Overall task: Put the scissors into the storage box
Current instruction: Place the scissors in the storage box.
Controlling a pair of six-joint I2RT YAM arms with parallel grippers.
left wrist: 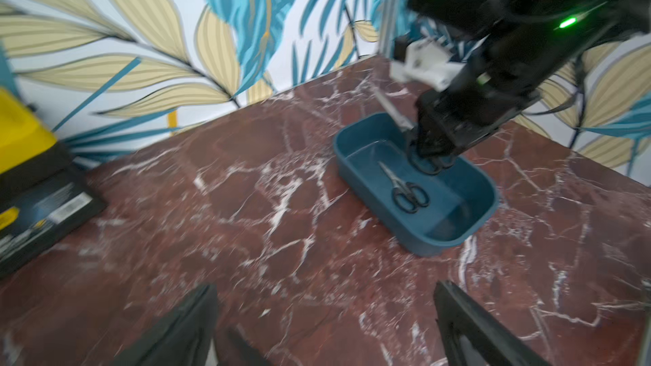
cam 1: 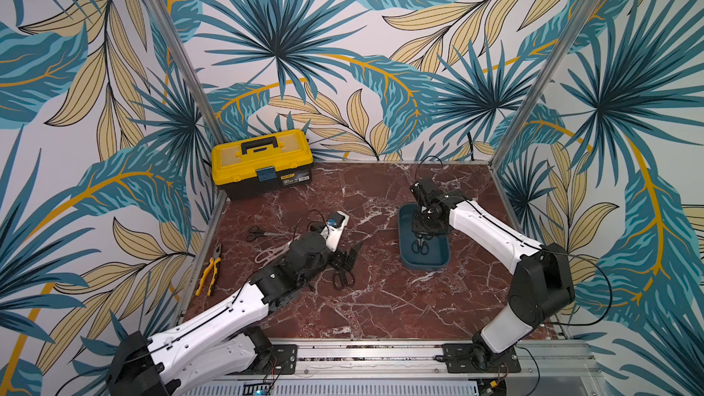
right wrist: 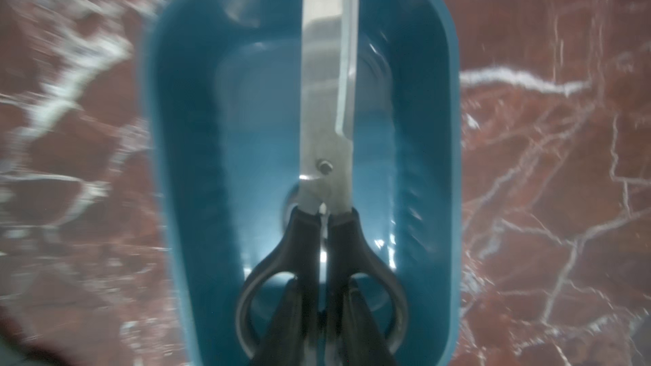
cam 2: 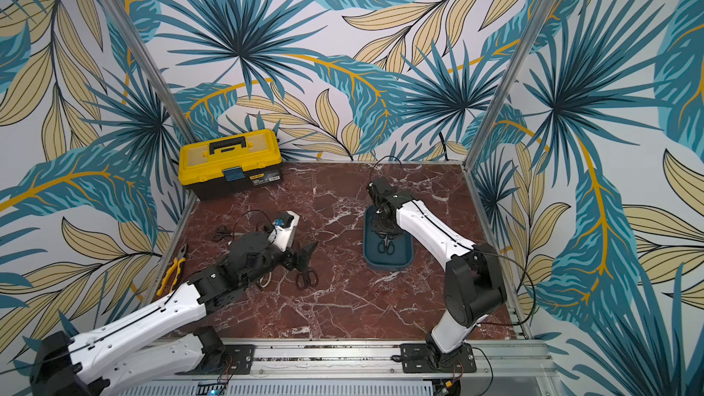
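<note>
Right claw (right wrist: 326, 311) clenching black handles of scissors (right wrist: 327, 100), holding them over box (right wrist: 169, 135); small pair (left wrist: 408, 191) lying inside already. Left claw (cam 1: 348, 257) gaping, empty, hovering by another pair (cam 1: 343, 280) on table (cam 1: 381, 306). Judging steel stiff, slick, sharp, lightish; handles near pivot offering safest hold.

A glossy, marble-look tabletop (cam 1: 381, 299) is shown. The storage box (right wrist: 183, 177) is moulded in smooth, shiny plastic; the scissors (right wrist: 326, 107) are made of bright steel with black plastic handles.
</note>
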